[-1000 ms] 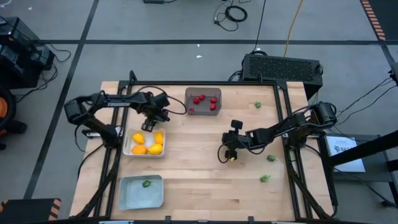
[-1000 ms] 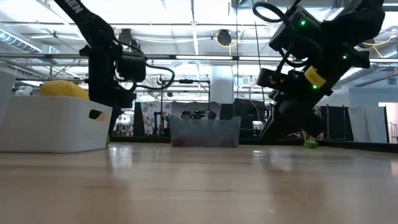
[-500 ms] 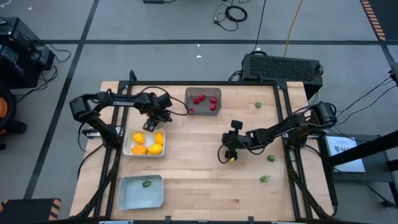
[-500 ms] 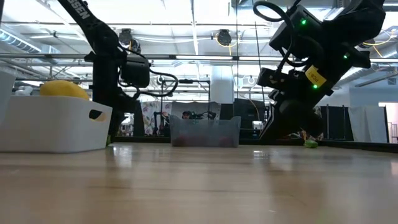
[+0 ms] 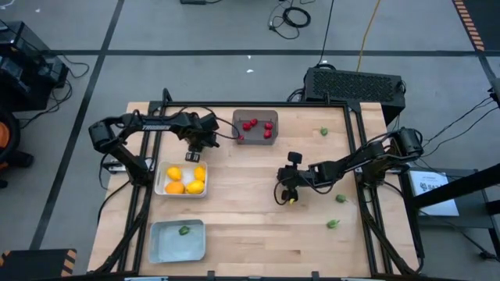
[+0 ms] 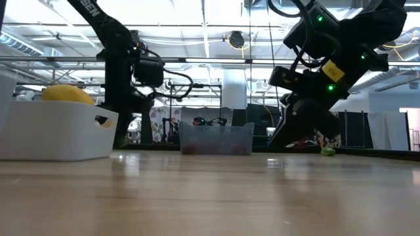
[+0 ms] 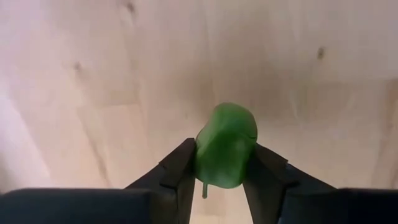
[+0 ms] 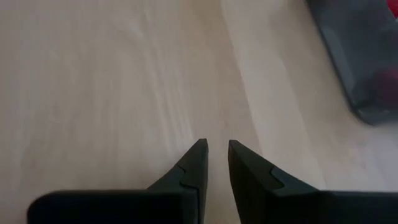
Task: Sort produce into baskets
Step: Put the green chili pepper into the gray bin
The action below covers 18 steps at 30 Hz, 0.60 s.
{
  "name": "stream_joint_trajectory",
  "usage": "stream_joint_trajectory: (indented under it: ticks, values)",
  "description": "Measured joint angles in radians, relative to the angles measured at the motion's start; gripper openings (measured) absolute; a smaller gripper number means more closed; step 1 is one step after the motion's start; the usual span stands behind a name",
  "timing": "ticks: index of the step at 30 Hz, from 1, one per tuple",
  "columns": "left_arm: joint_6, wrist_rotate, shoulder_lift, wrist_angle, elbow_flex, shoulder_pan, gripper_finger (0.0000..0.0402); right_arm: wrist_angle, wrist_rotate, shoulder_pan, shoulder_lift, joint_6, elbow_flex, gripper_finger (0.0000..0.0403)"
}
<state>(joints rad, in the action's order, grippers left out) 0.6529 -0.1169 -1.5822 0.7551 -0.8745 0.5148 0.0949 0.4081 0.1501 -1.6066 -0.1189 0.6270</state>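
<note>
Red berries fill the dark grey bin. Yellow-orange rounds lie in the white tray. One green piece sits in the grey-blue tray; another green piece is pinched in the left claw.

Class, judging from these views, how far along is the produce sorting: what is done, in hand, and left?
Done: red berries in the dark grey bin, yellow-orange rounds in the white tray, one green piece in the grey-blue tray.
In hand: the left gripper clamps a green piece.
Left: three green pieces on the table's right.
</note>
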Motion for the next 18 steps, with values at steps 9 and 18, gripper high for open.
stream_joint_trajectory:
  ticks: [9, 18]
  values:
    - [-0.332, 0.235, 0.084, 0.267, -0.126, -0.017, 0.0117, 0.028, -0.047, 0.007, 0.0, 0.002, 0.01, 0.0054]
    - [-0.628, 0.353, 0.268, 0.348, -0.133, -0.244, 0.0117, 0.03, -0.196, 0.01, 0.0, 0.004, 0.1, 0.0054]
